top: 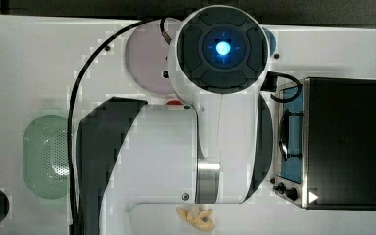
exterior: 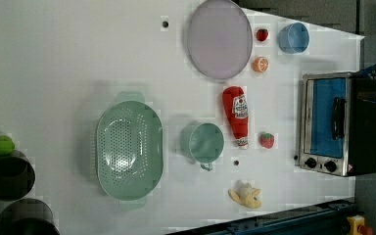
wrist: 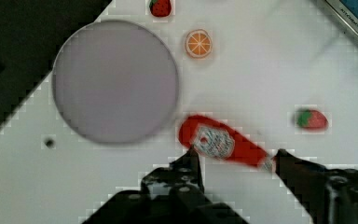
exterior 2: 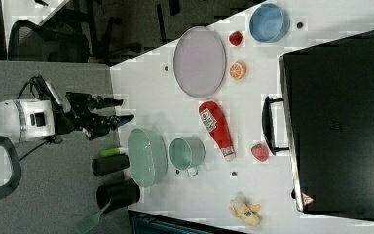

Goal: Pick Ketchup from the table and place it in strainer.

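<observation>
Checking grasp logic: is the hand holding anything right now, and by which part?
Nothing is held. The hand is open above the table, and the Ketchup lies flat on the table beyond its fingertips, ungripped.

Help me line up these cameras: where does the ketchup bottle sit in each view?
Top view: a red sliver of the ketchup bottle at the arm's edge.
Left view: ketchup bottle right of centre.
Right view: centre.
Wrist view: between the open fingers.
Shared landmark: the lilac plate beside its base.
</observation>
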Tool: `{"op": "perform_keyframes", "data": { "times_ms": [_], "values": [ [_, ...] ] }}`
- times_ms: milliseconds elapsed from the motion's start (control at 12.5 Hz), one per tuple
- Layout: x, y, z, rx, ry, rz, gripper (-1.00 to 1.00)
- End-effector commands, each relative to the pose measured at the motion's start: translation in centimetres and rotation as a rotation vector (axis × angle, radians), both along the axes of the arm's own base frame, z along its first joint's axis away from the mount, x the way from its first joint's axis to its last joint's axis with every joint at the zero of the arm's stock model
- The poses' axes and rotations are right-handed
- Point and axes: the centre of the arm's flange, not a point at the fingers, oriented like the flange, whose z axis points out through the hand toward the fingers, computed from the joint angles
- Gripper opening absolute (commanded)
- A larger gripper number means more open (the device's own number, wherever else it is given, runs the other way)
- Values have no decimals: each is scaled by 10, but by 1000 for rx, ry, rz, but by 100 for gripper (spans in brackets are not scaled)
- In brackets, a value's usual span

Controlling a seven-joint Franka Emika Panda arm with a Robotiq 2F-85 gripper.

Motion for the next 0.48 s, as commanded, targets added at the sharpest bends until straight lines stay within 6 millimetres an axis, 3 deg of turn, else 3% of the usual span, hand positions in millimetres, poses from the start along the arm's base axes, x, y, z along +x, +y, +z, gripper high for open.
{"op": "perform_keyframes", "data": {
  "times_ms": [80, 240, 480],
  "values": [
    [-110, 6, 64, 4, 56, 5, 59],
    [-107, 6, 56, 5, 63, 7, 99],
    [-96, 8, 23, 9, 128, 16, 100]
  ]
}}
